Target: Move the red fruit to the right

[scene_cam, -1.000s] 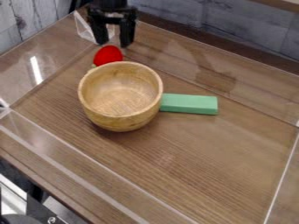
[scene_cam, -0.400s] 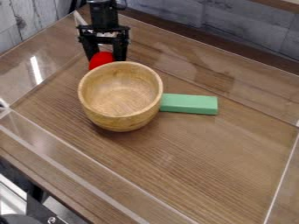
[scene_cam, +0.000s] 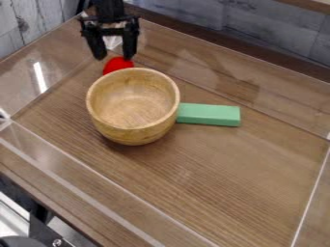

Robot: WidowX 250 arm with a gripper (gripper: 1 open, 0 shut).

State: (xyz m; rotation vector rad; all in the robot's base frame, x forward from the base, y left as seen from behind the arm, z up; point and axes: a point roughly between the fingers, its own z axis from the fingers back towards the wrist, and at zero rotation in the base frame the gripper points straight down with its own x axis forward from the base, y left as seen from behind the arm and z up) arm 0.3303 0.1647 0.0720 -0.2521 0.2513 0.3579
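— What carries it all?
— A wood-grain desk [scene_cam: 219,174], walled by clear panels [scene_cam: 310,207] along its edges.
— And behind?
— Grey weathered planks [scene_cam: 277,24]; light glares off the desk's left side.

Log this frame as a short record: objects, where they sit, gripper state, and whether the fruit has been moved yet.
red fruit: on the table, just behind the bowl's far-left rim
gripper: directly above the fruit, fingers apart, not closed on it
wooden bowl: centre-left, upright, nothing visible inside
green block: lying flat, against the bowl's right side
table: wood surface with clear side walls
task status: fruit not yet moved right
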